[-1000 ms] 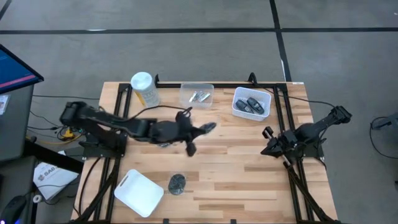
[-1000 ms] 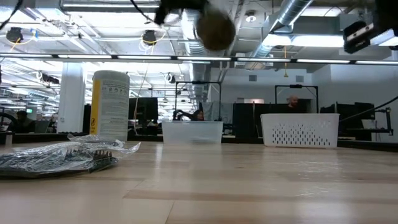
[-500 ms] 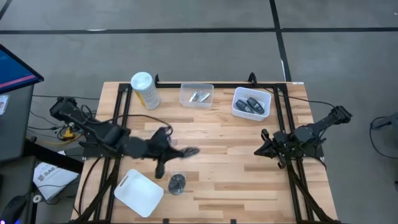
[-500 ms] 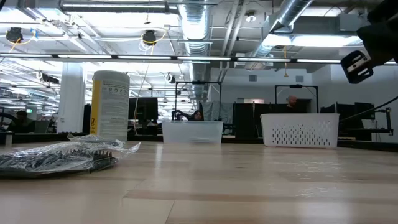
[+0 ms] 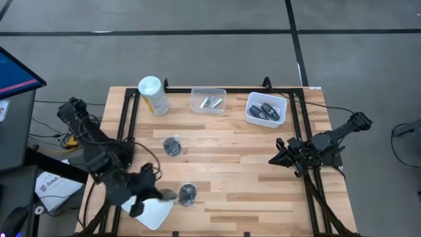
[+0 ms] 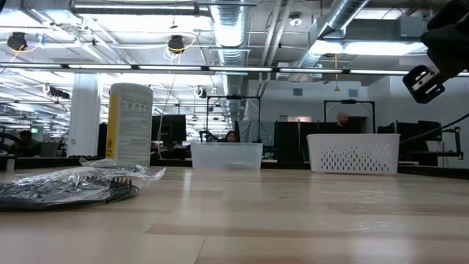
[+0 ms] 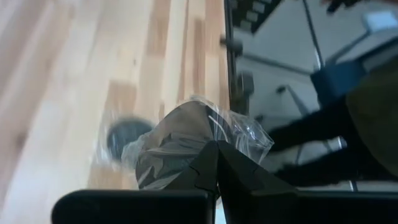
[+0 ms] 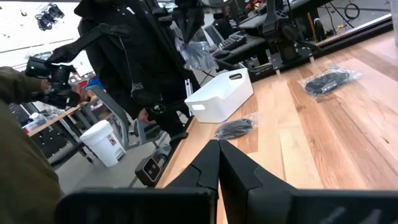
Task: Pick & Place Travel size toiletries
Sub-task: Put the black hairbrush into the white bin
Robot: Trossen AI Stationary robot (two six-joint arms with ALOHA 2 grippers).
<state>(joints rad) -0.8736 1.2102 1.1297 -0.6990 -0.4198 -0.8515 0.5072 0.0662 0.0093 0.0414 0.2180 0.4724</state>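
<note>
1. The left tool [image 5: 166, 193] is pressed together on a dark round lump [image 7: 174, 140] in clear wrapping. It hangs at the near left of the counter [image 5: 230, 178], over the edge of a white tray [image 5: 154, 209].
2. A second ago this tool held the lump high over the middle of the counter. It has since swung near and left, so the carry looks almost done and the release into the tray is probably next.
3. A 2nd lump [image 5: 187, 193] lies on the counter just beside the tray, not yet picked.
4. A 3rd lump [image 5: 172, 146] lies farther back, near the middle, in view now that the arm has moved off.
5. The right tool [image 5: 276, 158] waits at the right side, fingers pressed together, holding nothing.
6. At the far edge, silvery tubes [image 5: 210, 102] sit in a clear bin [image 5: 197, 93], and dark pieces [image 5: 266, 110] sit in a white basket [image 5: 250, 102].
</note>
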